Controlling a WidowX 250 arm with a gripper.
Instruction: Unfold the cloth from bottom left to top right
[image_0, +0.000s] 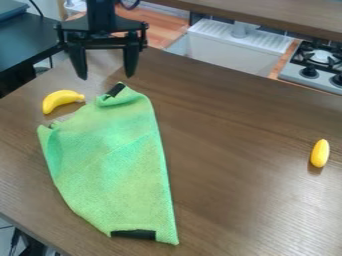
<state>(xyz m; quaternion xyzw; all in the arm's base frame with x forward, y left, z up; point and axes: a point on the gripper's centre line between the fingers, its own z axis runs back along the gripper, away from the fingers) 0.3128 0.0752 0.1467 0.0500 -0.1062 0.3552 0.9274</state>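
Cloth (110, 160) lies partly folded on table (240, 200), banana (60, 100) beside its far left edge; gripper (105, 77) hangs near its far end, released.

Brown table (234, 200) bearing green cloth (113, 160), yellow banana (61, 99), yellow oblong (320, 153).

Black two-finger gripper (106, 77), black all over. Fingers (131, 62): long, smooth-sided, tapering to blunt rounded tips. Thin straight crossbar (103, 47) between chunky finger mounts, small knobby bits on their outer edges. Housing (102, 25) has sloped shoulders, narrows into a boxy wrist column (101, 7). Dark cable loop (129, 7) beside the column, can't tell if attached.
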